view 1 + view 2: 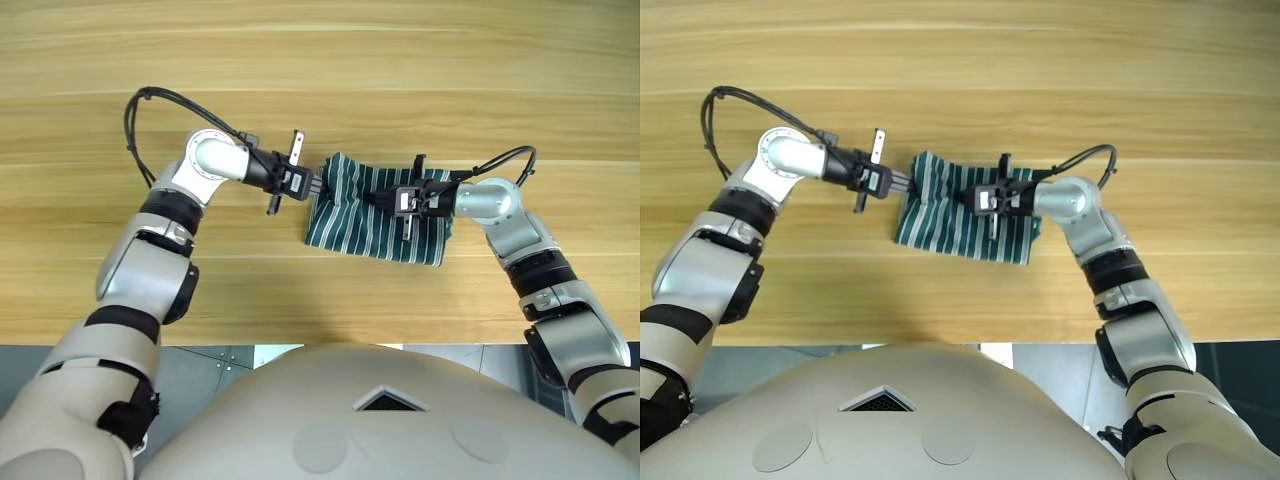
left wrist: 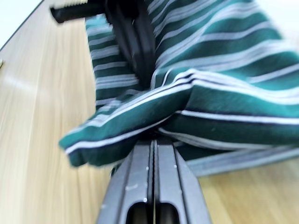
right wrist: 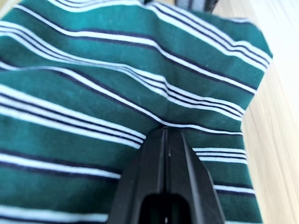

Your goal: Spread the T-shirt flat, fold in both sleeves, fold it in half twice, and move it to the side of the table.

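Pinching folded T-shirt (image 1: pixel 350 235) w/ L pincer (image 1: pixel 319 184), R pincer (image 1: pixel 371 198).

- A robotics lab or test room, by the look of it: a long wood-grain table (image 1: pixel 420 70) serves as a plain workbench.
- Black cables (image 1: pixel 135 120) loop in the open off the wrists of two metal robot arms over the tabletop.
- The left gripper (image 1: pixel 322 185) and right gripper (image 1: pixel 372 199) each pinch a folded green-striped T-shirt (image 1: pixel 360 235).
- Below the table's near edge lies a dark grey tiled floor (image 1: pixel 210 365) of a utility kind, not a household one.
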Controlling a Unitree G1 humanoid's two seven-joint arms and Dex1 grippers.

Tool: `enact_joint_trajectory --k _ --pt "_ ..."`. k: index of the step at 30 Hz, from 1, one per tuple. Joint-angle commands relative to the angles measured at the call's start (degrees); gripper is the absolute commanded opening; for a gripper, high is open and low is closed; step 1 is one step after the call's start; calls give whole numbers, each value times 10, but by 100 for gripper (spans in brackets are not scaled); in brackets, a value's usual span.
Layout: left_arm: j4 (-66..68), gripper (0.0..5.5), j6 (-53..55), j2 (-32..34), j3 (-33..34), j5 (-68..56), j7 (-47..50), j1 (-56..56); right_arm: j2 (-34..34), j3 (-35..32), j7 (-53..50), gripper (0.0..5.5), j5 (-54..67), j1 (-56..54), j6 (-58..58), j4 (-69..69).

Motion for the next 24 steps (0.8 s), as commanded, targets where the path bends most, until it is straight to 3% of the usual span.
enact_joint_trajectory --k 1,6,10,12,17,24 --pt "4 2 35 -15 85 -119 -44 -41 1 16 -1 0 -20 8 16 23" --pt "-4 2 164 -55 221 -292 -101 -89 2 18 -7 0 -22 3 15 32" --pt "-109 2 170 -39 154 -289 -263 18 0 19 -9 0 -22 0 14 38" --pt "-141 2 170 -27 123 -272 -294 55 1 20 -9 0 -22 -1 13 40" --pt "-148 2 148 -10 77 -217 -300 92 2 23 -11 0 -21 -4 10 45" --pt "-75 2 129 -48 82 -178 -223 60 6 30 -17 0 -26 -7 11 51"
